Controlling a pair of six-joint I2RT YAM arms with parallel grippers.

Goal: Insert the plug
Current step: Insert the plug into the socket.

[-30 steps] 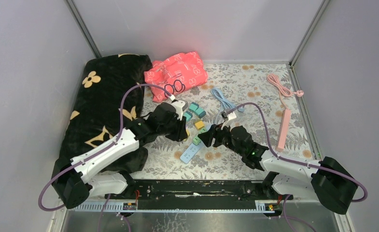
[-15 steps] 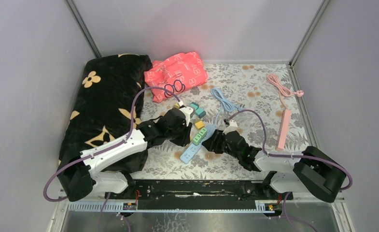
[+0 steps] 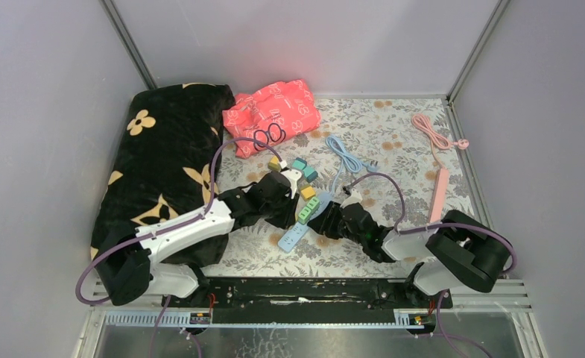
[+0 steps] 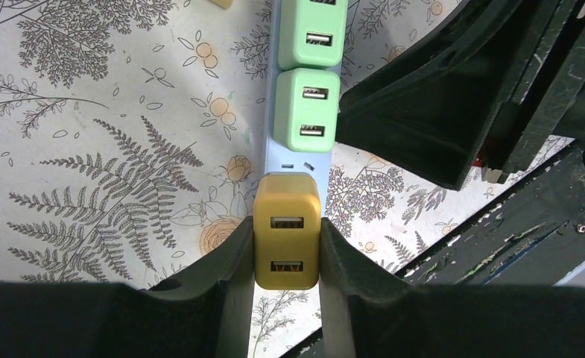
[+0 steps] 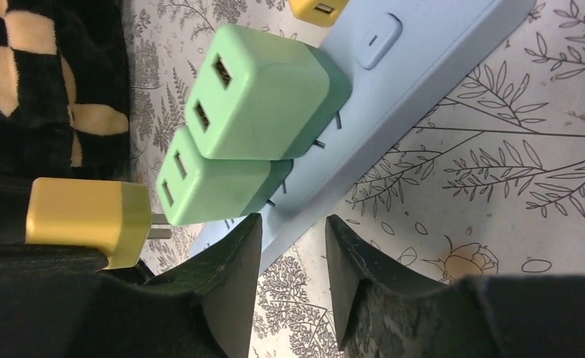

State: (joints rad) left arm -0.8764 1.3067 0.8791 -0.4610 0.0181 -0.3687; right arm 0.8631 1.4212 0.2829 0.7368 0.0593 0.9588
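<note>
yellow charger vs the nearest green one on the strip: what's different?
Colour: the yellow charger is mustard, the green charger mint. State: the yellow one is clamped in the left gripper, prongs bare, over the blue strip. The green one sits plugged into it, ungripped. Both are cubes with two USB ports.

A: What sort of place is this?
B: A robot lab cell, not a home. Plain grey walls (image 3: 289, 37) on metal posts (image 3: 129, 45) box it in on three sides.
A: The floral cloth (image 3: 393, 127) under the jaws looks homely.
B: Only a cover. Behind the jaws, both arms (image 3: 185, 227) are bolted to a black rail (image 3: 304, 287), purple cables (image 3: 214, 171) looping over them. Beyond the jaws lie household bits: a blanket (image 3: 155, 149), a pink cloth (image 3: 274, 112), a cord (image 3: 431, 130).
</note>
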